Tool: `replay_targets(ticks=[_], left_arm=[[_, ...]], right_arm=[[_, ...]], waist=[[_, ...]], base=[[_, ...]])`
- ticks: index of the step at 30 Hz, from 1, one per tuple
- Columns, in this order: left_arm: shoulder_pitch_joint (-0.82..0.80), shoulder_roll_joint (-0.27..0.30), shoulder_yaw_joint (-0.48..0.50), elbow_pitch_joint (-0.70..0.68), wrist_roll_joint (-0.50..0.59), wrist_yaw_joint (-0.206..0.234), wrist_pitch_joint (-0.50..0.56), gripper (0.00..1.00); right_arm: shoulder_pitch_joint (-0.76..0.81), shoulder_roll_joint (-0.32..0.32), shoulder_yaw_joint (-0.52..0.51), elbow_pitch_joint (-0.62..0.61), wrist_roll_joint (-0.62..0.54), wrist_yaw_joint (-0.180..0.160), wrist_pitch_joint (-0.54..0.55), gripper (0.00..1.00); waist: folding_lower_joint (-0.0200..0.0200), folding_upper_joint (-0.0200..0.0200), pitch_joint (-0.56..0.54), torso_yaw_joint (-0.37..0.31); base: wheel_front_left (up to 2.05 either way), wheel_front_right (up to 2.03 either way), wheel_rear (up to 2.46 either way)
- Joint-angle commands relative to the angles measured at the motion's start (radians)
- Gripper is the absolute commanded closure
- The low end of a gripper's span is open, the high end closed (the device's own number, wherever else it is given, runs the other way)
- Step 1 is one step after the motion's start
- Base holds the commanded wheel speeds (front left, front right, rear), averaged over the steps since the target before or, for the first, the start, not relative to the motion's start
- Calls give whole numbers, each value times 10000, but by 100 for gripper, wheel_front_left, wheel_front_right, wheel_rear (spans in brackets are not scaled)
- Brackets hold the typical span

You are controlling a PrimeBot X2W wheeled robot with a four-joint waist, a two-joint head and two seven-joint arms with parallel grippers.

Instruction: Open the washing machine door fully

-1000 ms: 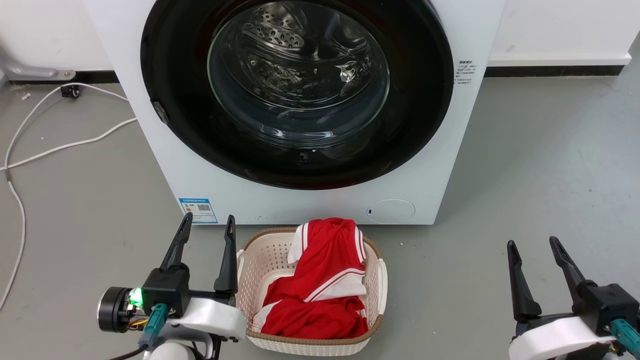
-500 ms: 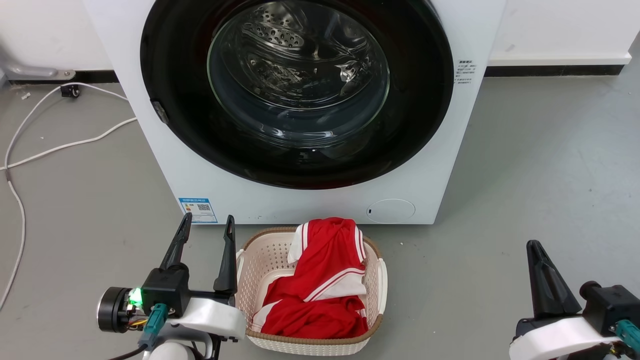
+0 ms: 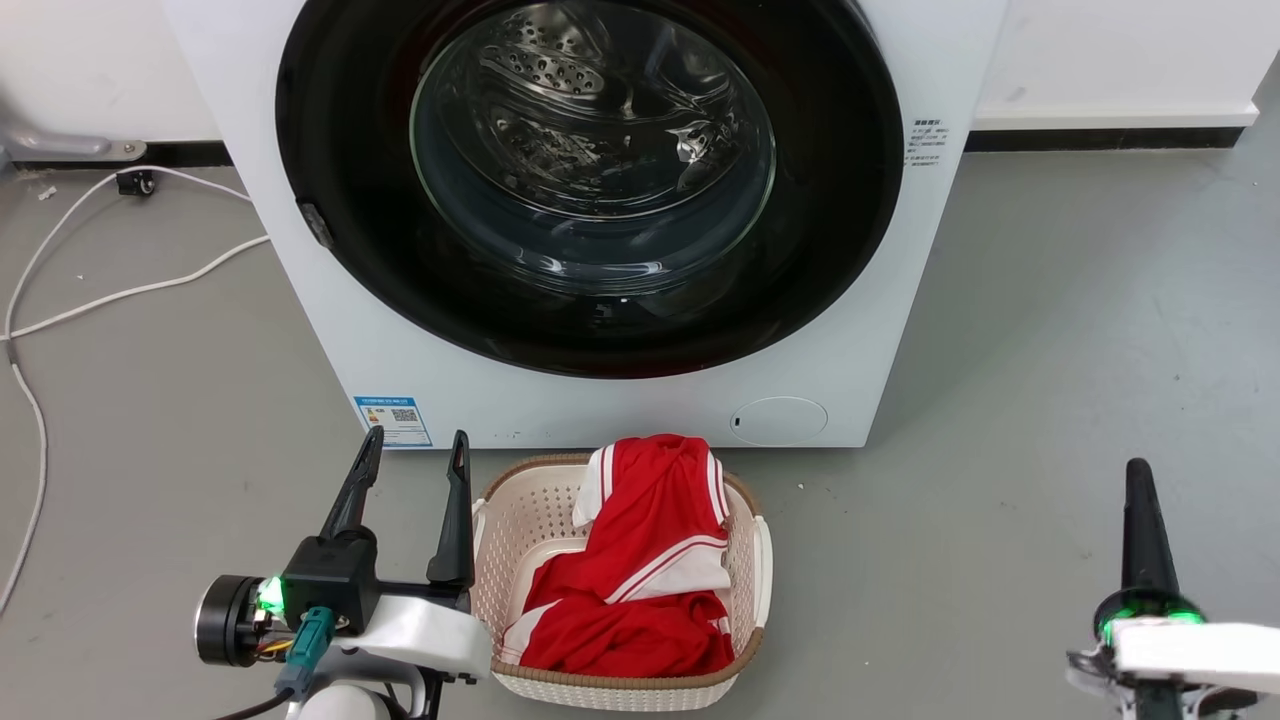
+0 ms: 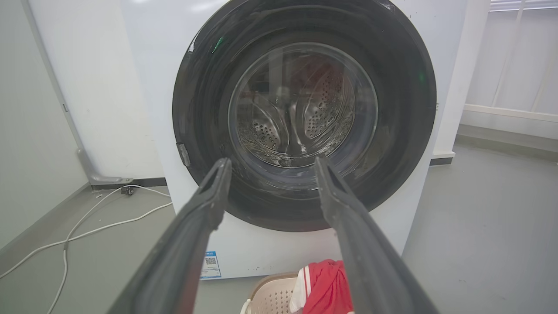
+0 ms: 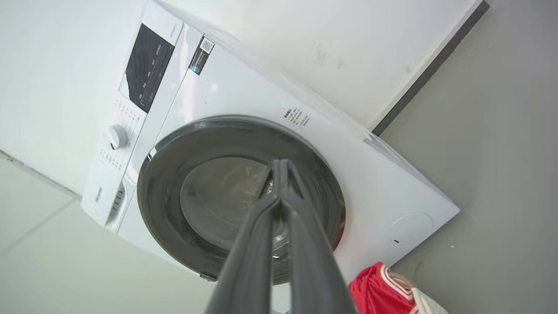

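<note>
At the far left a white cable (image 3: pixel 60 300) lies in loops on the grey floor (image 3: pixel 1050 330), running back toward the wall. The left gripper (image 3: pixel 417 436) sits low at the left of the head view, just beside the basket. Its two dark fingers are spread apart with nothing between them, and in the left wrist view the left gripper (image 4: pixel 272 160) points at the lower half of the door without touching it. A blue label (image 3: pixel 392 420) is stuck low on the left of the washing machine (image 3: pixel 300 330), a white box standing against the wall. Its door (image 3: pixel 330 150), a broad glossy black ring around a clear glass bowl (image 3: pixel 590 150), lies shut flat against the front, with a small grey tab (image 3: pixel 318 224) on its left edge. On the floor in front stands a beige basket (image 3: pixel 520 520) with a red and white garment (image 3: pixel 640 580) draped over its back rim. A round flap (image 3: pixel 778 421) sits low on the right of the machine's front. At the far right the right gripper (image 3: pixel 1137 470) hangs over bare floor, well apart from the machine. In the right wrist view the right gripper (image 5: pixel 279 162) has its fingers pressed together on nothing, aimed at the door (image 5: pixel 174 174).
</note>
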Motion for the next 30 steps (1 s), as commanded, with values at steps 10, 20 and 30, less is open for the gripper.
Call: replay_targets(ticks=[10,20,30], left_arm=[[-14,-42,132,-148,-11,3,-25,0],[-802,-90,72,-605,56,-175,-25,0],[-1350,-136,-53,-1041,15,-103,-25,0]], right_arm=[[-1783,-98,-862,721,5970,-3,759,100],[-7977,-3199,-213,5637,8003,-2,2207,100],[-11759,-4122,1954,8080,7512,-2,4179,100]], waist=[[0,-1,215,-157],[0,-1,1620,109],[0,-1,2699,294]], base=[[0,0,0],[0,0,0],[0,0,0]])
